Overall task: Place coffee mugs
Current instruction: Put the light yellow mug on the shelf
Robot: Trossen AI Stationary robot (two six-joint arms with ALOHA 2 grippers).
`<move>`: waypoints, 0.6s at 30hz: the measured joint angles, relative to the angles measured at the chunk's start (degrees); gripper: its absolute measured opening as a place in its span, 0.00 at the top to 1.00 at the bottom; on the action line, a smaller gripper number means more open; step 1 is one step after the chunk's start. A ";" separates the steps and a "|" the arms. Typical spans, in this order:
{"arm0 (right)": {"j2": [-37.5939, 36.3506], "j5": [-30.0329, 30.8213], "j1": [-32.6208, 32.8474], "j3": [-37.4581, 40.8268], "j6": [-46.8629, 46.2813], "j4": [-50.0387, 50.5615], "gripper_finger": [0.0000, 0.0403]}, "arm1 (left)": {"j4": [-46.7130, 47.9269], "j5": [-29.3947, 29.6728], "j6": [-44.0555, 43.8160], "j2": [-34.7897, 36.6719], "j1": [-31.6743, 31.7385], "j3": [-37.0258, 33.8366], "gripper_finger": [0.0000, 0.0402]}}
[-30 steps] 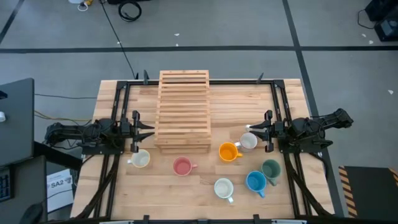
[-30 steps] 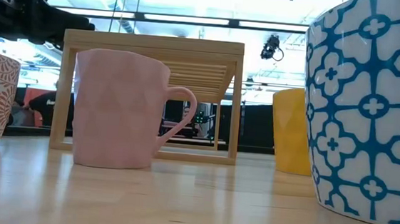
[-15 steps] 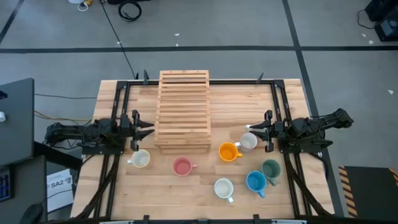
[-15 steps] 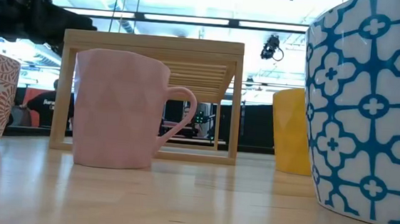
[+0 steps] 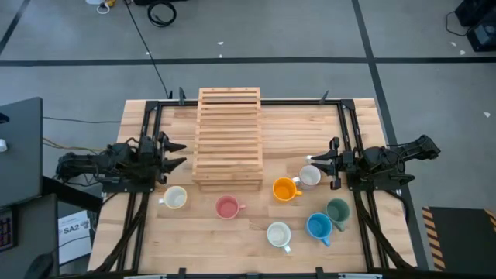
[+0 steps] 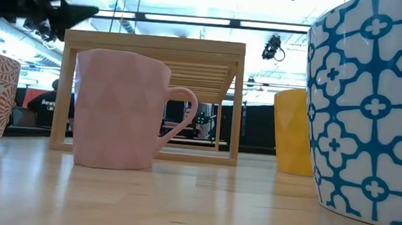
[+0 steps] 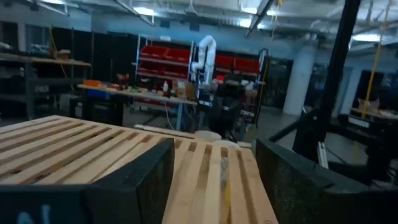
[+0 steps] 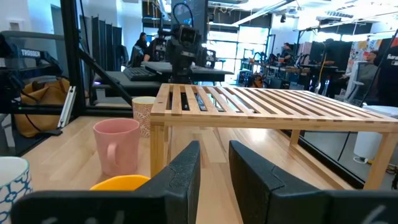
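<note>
Several coffee mugs stand upright on the wooden table, near its front edge: a cream patterned one (image 5: 175, 198), pink (image 5: 227, 207), orange (image 5: 284, 189), pale grey (image 5: 310, 177), dark green (image 5: 338, 210), blue (image 5: 318, 226) and white (image 5: 278, 234). My left gripper (image 5: 177, 153) hovers open beside the left side of the wooden slatted rack (image 5: 229, 138), above and behind the patterned mug, with nothing between its fingers (image 7: 214, 180). My right gripper (image 5: 319, 163) waits level at the rack's right, just beyond the grey mug, its fingers a little apart (image 8: 214, 177) and bare.
The slatted rack (image 6: 156, 44) stands on legs in the table's middle, reaching to the far edge. Black frame rails (image 5: 143, 128) run along both sides of the table. Bare wood lies between the rack and the pink mug (image 6: 118, 109).
My left gripper has risen beside the rack, rolled a little, and its fingers have spread wider apart. No mug has moved.
</note>
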State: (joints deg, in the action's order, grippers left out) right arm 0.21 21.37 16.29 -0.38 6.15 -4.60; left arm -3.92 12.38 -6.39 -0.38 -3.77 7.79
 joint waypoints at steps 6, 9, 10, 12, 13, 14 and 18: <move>0.00 0.00 0.02 0.00 0.00 -0.02 0.78 | 17.12 -0.60 -1.87 -2.68 -0.02 11.08 0.45; 0.00 0.00 0.00 0.02 0.00 -0.01 0.78 | 24.97 -0.86 -4.47 -6.69 -0.02 16.62 0.45; 0.00 0.00 0.01 0.00 0.00 0.00 0.78 | 27.31 -1.60 -5.26 -8.29 -0.02 18.33 0.45; 0.00 0.00 0.00 0.00 0.01 0.00 0.78 | 31.80 -3.65 -6.59 -11.94 -0.02 21.61 0.45; 0.00 0.00 0.01 0.01 0.02 0.00 0.78 | 33.92 -4.91 -7.18 -13.86 -0.02 23.21 0.45; 0.00 0.00 0.01 0.00 0.00 -0.01 0.78 | 35.87 -5.93 -8.05 -15.84 -0.04 25.00 0.45; 0.00 0.00 0.00 0.00 0.00 0.00 0.78 | 45.49 -9.11 -9.48 -23.58 -0.78 32.53 0.45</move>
State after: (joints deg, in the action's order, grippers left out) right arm 0.21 21.37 16.30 -0.38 6.15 -4.60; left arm 41.56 3.27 -15.87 -23.96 -4.55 40.32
